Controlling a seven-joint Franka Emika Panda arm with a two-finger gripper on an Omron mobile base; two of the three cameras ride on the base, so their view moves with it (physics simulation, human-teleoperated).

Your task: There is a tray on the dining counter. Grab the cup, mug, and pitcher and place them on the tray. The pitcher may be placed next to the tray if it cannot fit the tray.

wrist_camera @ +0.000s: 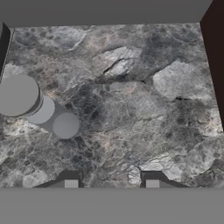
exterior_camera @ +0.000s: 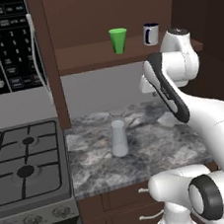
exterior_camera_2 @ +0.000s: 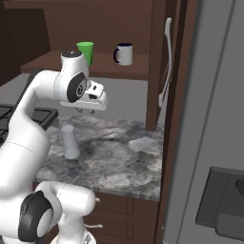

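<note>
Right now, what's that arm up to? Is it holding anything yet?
Fingers parted, empty, above the marbled worktop. Pitcher upright on it, untouched. Cup and mug on the shelf above. Nothing blocking.

The white arm rises from its rounded base at the bottom of both base views, bends back at a dark-jointed elbow and folds forward again, so its upper link slants up to a bulbous wrist held high. From that wrist the hand turns downward. The pincer (exterior_camera_2: 85, 110) hangs beneath the hand, pointing straight down, with nothing between its fingers. In the hand view the two dark fingertips (wrist_camera: 71, 180) stand apart at the bottom edge, with a clear gap between them, roughly parallel and level with each other. The jaws are parted and grip nothing.
</note>
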